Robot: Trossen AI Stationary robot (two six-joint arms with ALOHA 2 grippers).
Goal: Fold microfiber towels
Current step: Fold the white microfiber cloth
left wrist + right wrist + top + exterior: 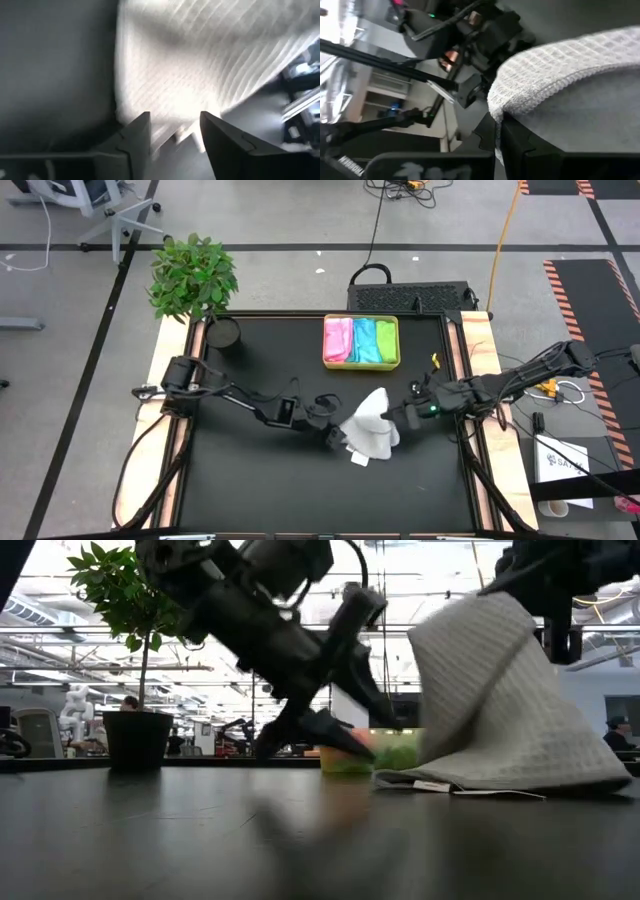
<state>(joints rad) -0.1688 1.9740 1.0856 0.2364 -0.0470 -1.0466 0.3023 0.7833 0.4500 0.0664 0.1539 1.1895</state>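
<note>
Right gripper (403, 416) clamps my white towel (370, 430), lifted mid-table; left gripper (337, 435) parted beside its edge. Pink, teal and green towels (361, 340) sit folded in the tray (361, 317); this one's unfinished.

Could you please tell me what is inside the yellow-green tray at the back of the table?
The tray holds three folded towels side by side: pink, teal, lime green. Anything beneath them is covered.

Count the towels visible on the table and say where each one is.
4. The white towel lies mid-table, one corner lifted by the right tool. The pink towel, teal towel and lime green towel sit folded side by side in the tray. Others may be hidden.
</note>
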